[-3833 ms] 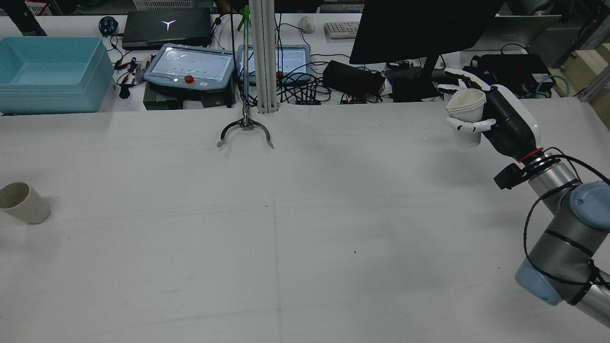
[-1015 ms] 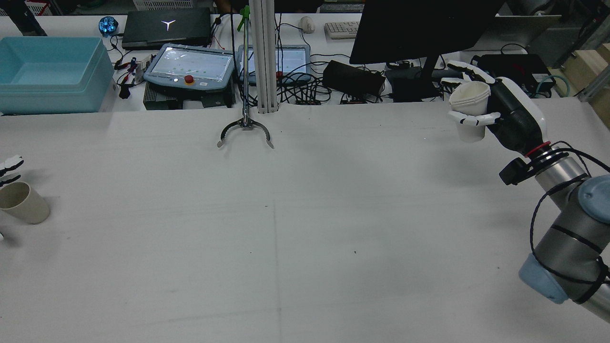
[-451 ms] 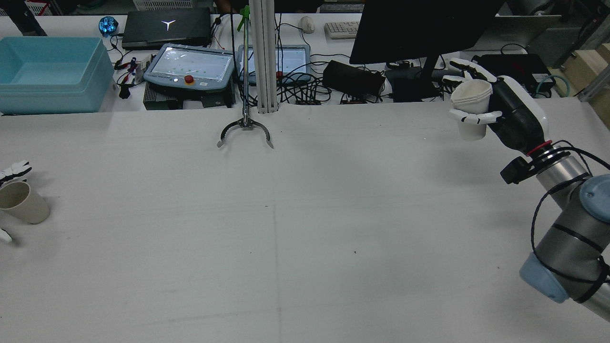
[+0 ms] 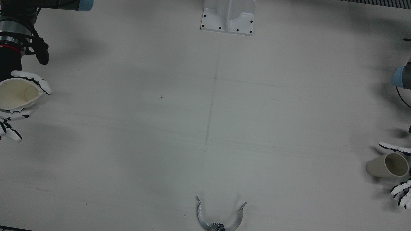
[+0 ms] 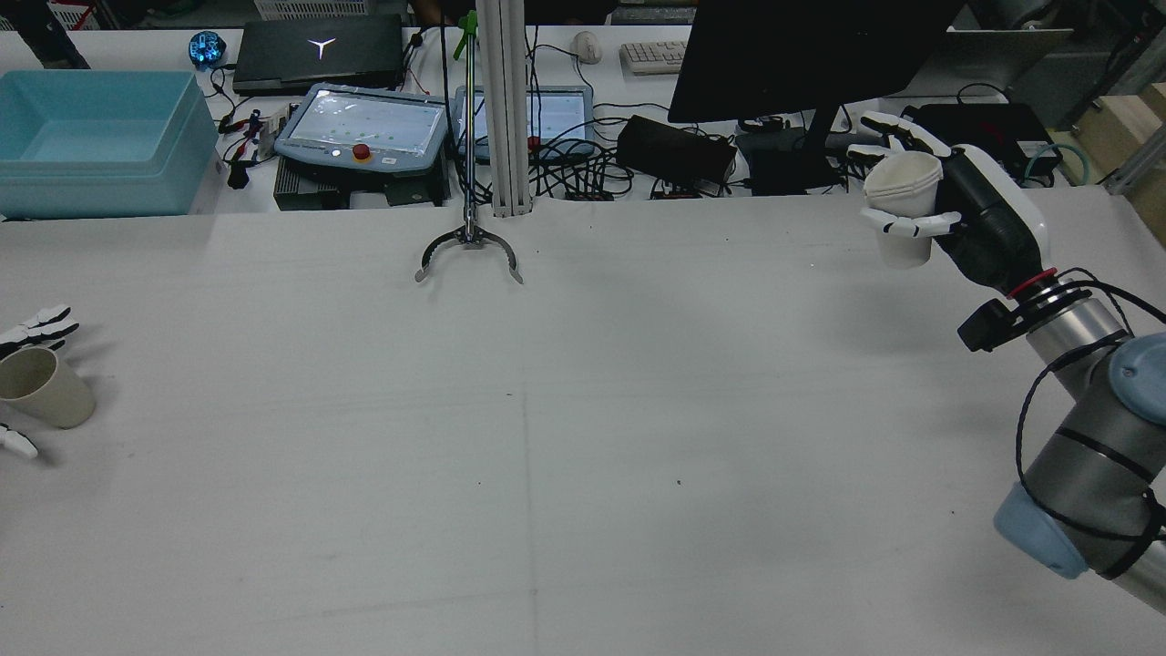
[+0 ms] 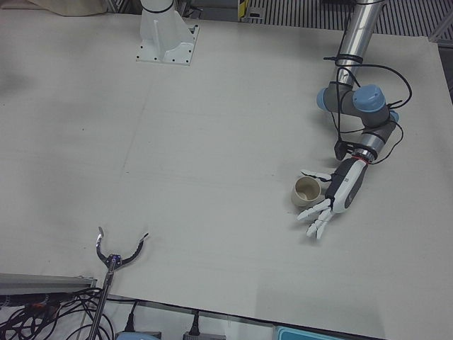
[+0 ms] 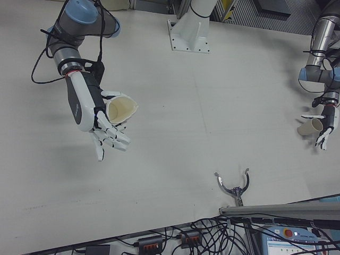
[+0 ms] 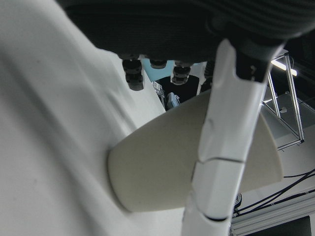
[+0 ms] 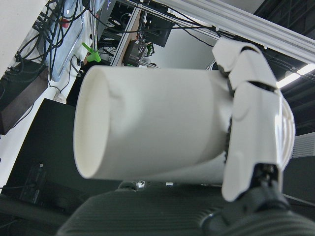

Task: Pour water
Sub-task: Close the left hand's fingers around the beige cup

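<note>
Cup (image 7: 121, 109) white paper, rim squashed, clasped by right hand (image 7: 98, 119) | left hand (image 6: 333, 198) fingers (image 6: 315, 212) spread around beige tapered cup (image 6: 306, 191)

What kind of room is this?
Probably a robot lab: two robot arms with hands work at a white table, and behind it sit laptops, cables and a monitor.

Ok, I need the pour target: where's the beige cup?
The beige cup stands at the table's far left edge in the rear view, between the spread fingers of the left hand, far from the right hand.
</note>
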